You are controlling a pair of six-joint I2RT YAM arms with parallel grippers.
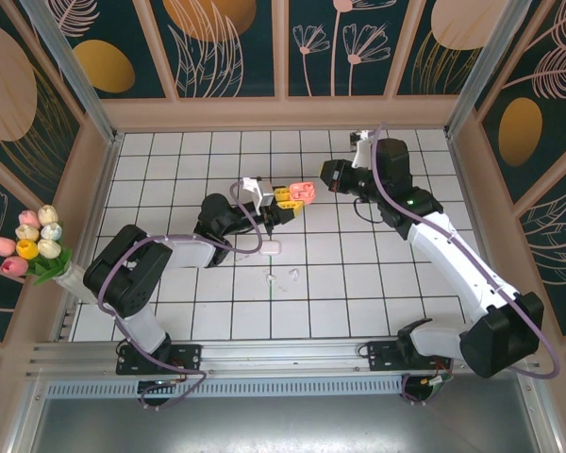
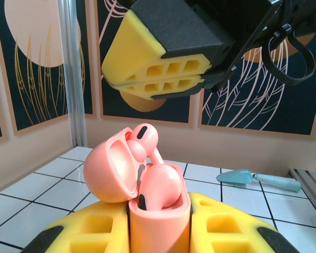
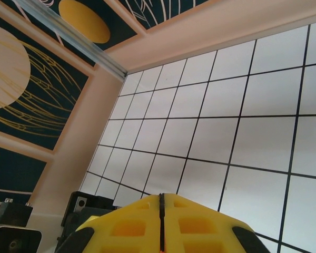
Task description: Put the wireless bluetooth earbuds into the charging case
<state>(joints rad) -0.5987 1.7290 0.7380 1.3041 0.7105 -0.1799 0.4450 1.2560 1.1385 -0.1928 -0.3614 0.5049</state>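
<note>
The left pincer (image 2: 159, 234) is clamped on the salmon-pink charging case (image 2: 159, 211), its lid (image 2: 109, 171) tipped open to the left. We see one salmon-pink earbud (image 2: 160, 184) sunk in its well and a second (image 2: 143, 138) standing proud against the lid. Just above hangs the right pincer (image 2: 160, 81), jaws pressed together with nothing visible between them (its own camera looks down that shut seam at the tiles). Nearer us on the counter (image 1: 358, 283) lie a white case (image 1: 272, 247) and the white earbuds (image 1: 290, 276), apart from it. We judge that an off-line push could tip the raised bud out or twist the case in its grip. The left wrist view shows how the buds sit, which is too small to read from the top view.
</note>
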